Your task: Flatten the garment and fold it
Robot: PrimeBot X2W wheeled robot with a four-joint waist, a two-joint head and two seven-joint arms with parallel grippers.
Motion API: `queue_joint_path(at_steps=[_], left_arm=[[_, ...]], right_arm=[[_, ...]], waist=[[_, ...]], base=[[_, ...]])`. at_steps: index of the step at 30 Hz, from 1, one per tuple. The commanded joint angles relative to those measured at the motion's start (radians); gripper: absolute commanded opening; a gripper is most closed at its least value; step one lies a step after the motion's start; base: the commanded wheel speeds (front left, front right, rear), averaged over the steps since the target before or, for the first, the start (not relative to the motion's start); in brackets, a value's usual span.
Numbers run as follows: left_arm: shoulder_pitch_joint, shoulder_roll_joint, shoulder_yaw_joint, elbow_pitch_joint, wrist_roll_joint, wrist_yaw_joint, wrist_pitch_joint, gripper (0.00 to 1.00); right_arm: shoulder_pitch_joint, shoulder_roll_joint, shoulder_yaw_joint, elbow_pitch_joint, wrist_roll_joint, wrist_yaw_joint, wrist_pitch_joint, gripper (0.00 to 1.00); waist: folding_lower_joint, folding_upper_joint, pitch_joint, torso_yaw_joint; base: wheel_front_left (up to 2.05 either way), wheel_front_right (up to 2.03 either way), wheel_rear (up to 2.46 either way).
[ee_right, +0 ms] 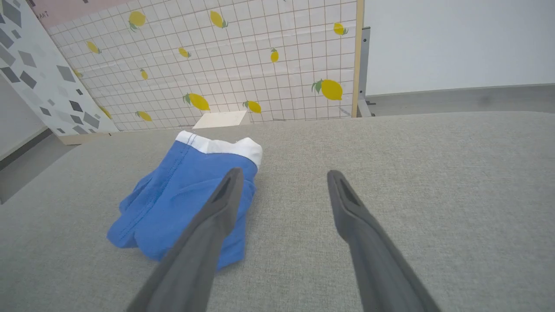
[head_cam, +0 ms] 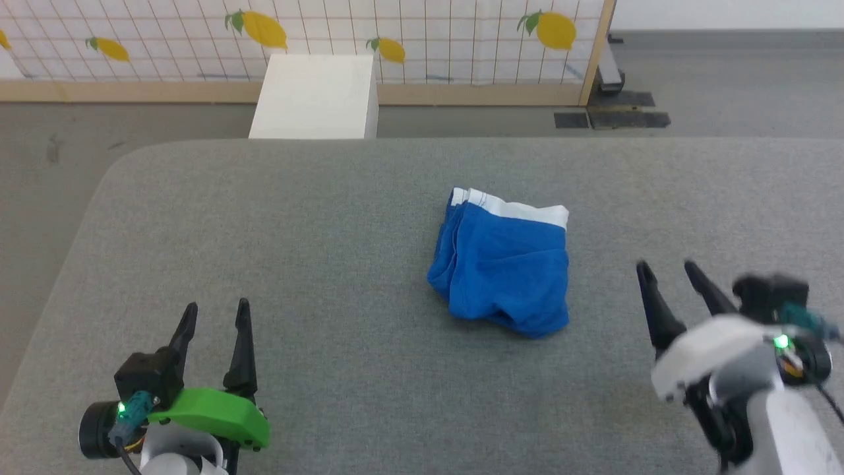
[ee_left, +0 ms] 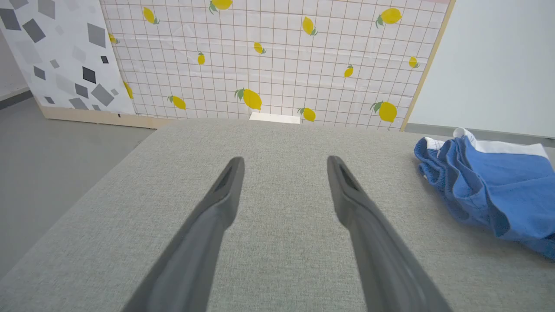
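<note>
The blue shorts (head_cam: 504, 270) are seen bunched up near the middle of the grey padded table (head_cam: 297, 231), with a white band along their far edge. The left gripper (head_cam: 217, 305) is held at the near left, fingers spread wide and empty, well apart from them. The right gripper (head_cam: 664, 265) is poised near their right side, likewise spread and empty.

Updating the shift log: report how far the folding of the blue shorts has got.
Done: nothing looks finished. The garment lies in a rumpled, layered heap on the grey padded table, not flat. In hand: nothing. The left gripper and right gripper hover off to either side, jaws open, clear of the cloth. Left: spread it flat, then fold it.
</note>
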Motion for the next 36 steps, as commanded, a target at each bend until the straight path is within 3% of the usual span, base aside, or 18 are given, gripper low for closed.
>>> queue_joint_path(at_steps=[1, 3, 11, 18, 29, 30, 31, 33, 36], left_arm=[[-0.023, -0.002, -0.002, -0.010, -0.002, -0.002, -0.008, 1.00], [-0.044, -0.003, -0.007, -0.022, -0.001, -0.006, -0.011, 1.00], [-0.119, -0.009, -0.026, -0.045, 0.005, -0.021, -0.020, 1.00], [-0.149, -0.017, -0.035, -0.039, 0.005, -0.029, -0.027, 1.00], [-0.177, -0.029, -0.043, -0.025, 0.006, -0.044, -0.035, 1.00], [-0.179, -0.030, -0.044, -0.023, 0.006, -0.045, -0.035, 1.00], [-0.180, -0.031, -0.044, -0.021, 0.006, -0.046, -0.036, 1.00], [-0.182, -0.033, -0.045, -0.017, 0.007, -0.049, -0.036, 1.00], [-0.182, -0.035, -0.045, -0.010, 0.009, -0.051, -0.037, 1.00]], right_arm=[[-0.056, -0.006, 0.010, 0.005, 0.008, 0.004, 0.047, 1.00], [-0.156, -0.007, 0.027, 0.031, 0.013, 0.004, 0.187, 1.00], [-0.412, -0.013, 0.086, 0.194, -0.071, 0.004, 0.556, 1.00], [-0.496, 0.001, 0.100, 0.301, -0.136, 0.004, 0.659, 1.00], [-0.516, 0.013, 0.079, 0.396, -0.187, 0.004, 0.723, 1.00], [-0.515, 0.014, 0.074, 0.401, -0.185, 0.004, 0.726, 0.96], [-0.515, 0.014, 0.072, 0.405, -0.185, 0.004, 0.730, 0.44], [-0.515, 0.015, 0.069, 0.405, -0.183, 0.004, 0.728, 0.00], [-0.516, 0.015, 0.065, 0.399, -0.179, 0.004, 0.712, 0.00]], waist=[[0.0000, 0.0000, 0.029, 0.007], [0.0000, 0.0000, 0.066, 0.022], [0.0000, 0.0000, 0.175, 0.087], [0.0000, 0.0000, 0.225, 0.121], [0.0000, 0.0000, 0.260, 0.148], [0.0000, 0.0000, 0.261, 0.149], [0.0000, 0.0000, 0.262, 0.149], [0.0000, 0.0000, 0.262, 0.150], [0.0000, 0.0000, 0.253, 0.148]], base=[[0.00, 0.00, 0.00], [0.00, 0.00, 0.00], [0.00, 0.00, 0.00], [0.00, 0.00, 0.00], [0.00, 0.00, 0.00], [0.00, 0.00, 0.00], [0.00, 0.00, 0.00], [0.00, 0.00, 0.00], [0.00, 0.00, 0.00]])
